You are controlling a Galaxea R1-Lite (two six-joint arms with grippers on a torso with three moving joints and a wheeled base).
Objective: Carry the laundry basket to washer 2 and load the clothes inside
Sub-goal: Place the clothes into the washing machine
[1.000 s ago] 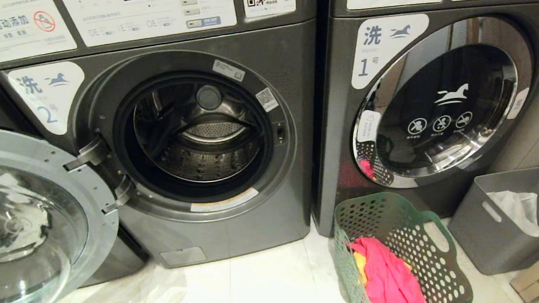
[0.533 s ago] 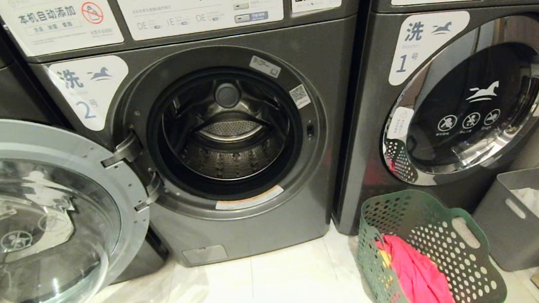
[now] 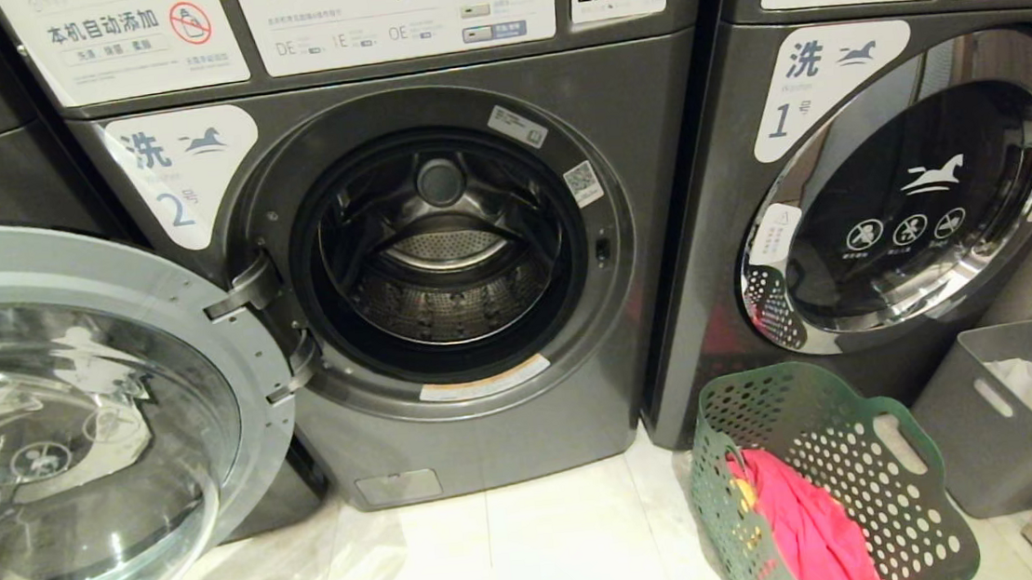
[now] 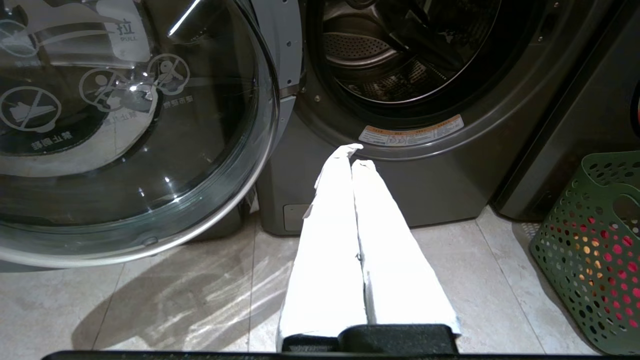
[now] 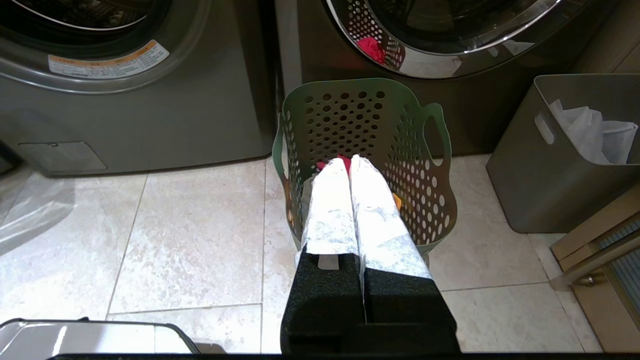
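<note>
The green laundry basket (image 3: 831, 477) (image 5: 365, 150) (image 4: 595, 250) stands on the floor in front of washer 1, to the right of washer 2 (image 3: 447, 249) (image 4: 400, 65). Washer 2's round glass door (image 3: 71, 432) (image 4: 125, 125) hangs wide open to the left and its drum is bare. The clothes lie in the basket: a pink-red garment (image 3: 812, 526) on top and a bit of yellow-orange (image 3: 745, 494) beside it. My left gripper (image 4: 356, 154) is shut and empty, pointing at washer 2's lower front. Above the basket's near rim my right gripper (image 5: 348, 161) is shut and empty. Neither arm shows in the head view.
Washer 1 (image 3: 900, 200) with its chrome-ringed door closed stands on the right. A grey solid-walled bin (image 3: 1022, 414) (image 5: 550, 165) holding a white sheet sits to the right of the basket. Pale floor tiles (image 3: 549, 558) lie before washer 2. A wooden edge (image 5: 595, 245) is at far right.
The whole head view has shifted to the right, so the camera has turned or driven left. The basket, washers and bin have kept their places relative to each other.
</note>
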